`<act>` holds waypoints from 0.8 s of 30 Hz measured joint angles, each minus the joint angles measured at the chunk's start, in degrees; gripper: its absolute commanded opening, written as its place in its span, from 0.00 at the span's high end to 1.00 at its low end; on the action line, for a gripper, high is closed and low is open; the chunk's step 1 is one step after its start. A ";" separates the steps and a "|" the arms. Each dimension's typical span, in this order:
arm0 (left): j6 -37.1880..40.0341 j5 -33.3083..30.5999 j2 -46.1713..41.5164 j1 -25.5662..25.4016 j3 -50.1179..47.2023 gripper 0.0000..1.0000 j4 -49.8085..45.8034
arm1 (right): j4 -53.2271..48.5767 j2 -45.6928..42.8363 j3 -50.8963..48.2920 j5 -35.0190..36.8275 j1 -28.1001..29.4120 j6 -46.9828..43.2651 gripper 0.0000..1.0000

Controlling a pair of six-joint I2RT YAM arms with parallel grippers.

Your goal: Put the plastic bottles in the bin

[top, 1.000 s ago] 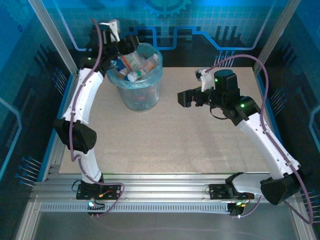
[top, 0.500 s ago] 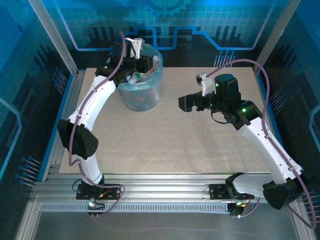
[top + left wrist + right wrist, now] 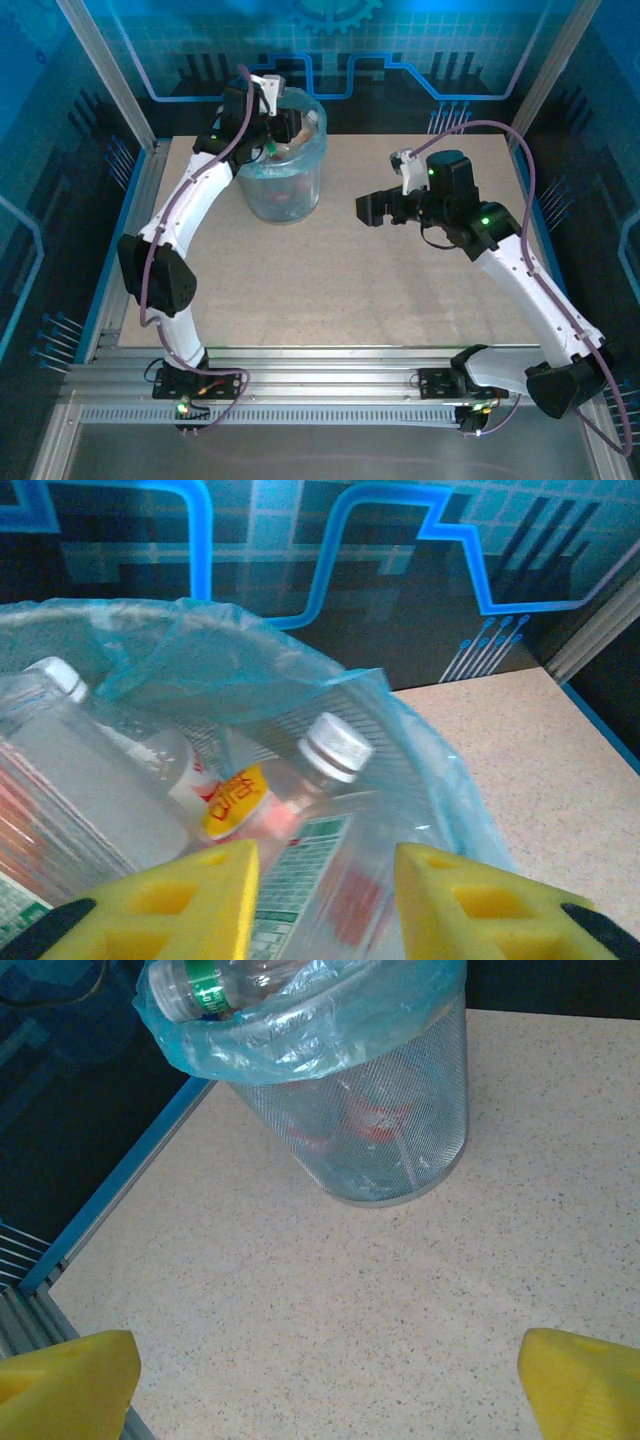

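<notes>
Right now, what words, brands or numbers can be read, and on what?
Nothing reads cleanly enough to quote.
Yellow sticker among the bottles in the bin: red lettering, blurred.
White-green label beside it: print too small.
Green neck band, right wrist view: unreadable.

Your bin (image 3: pixel 400 1130) is fine, metal-looking wire mesh, lined with a thin, glossy, crinkled bag (image 3: pixel 330 1035) of translucent light-blue plastic. The bottles (image 3: pixel 320 830) in it are clear, shiny plastic; one cap (image 3: pixel 337 747) is ribbed white. The surface (image 3: pixel 330 1340) is matt, speckled beige. Your left tool (image 3: pixel 322 890) has matt yellow pads (image 3: pixel 205 900). The left arm's shell (image 3: pixel 185 205) is smooth, glossy white.
</notes>
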 measured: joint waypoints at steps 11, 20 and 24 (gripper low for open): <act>-1.03 1.60 2.62 1.36 1.75 0.50 0.42 | -1.16 2.86 2.01 0.44 0.70 0.11 0.02; -3.23 2.84 -3.08 1.46 4.37 0.40 -0.31 | -2.21 2.86 4.04 3.61 0.81 -1.22 0.02; -3.26 1.07 -15.10 2.99 -2.32 0.40 2.64 | -2.10 2.84 4.96 5.27 0.15 -1.70 0.04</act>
